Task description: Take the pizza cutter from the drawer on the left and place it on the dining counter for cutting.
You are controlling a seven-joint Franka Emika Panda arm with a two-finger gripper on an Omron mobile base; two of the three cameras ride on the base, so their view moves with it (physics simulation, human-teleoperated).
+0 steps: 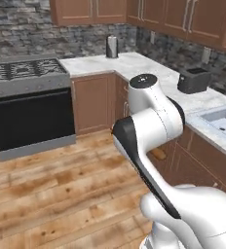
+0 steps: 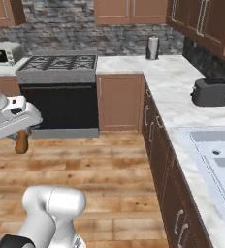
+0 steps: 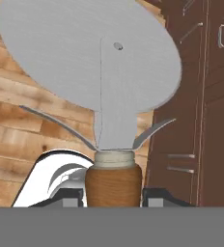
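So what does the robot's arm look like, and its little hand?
The arm is made of fat, rounded, glossy white tubes, with dark bands where the pieces join and a dark round cap on top of one joint. No loose cables or writing show. The gripper has two small dark grey finger tips, blocky and flat-topped, with a curved white shell behind them.

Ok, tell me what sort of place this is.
A home kitchen, rendered: a gas stove with its black oven below, a marble worktop carrying a dark toaster, and a sink set into it.
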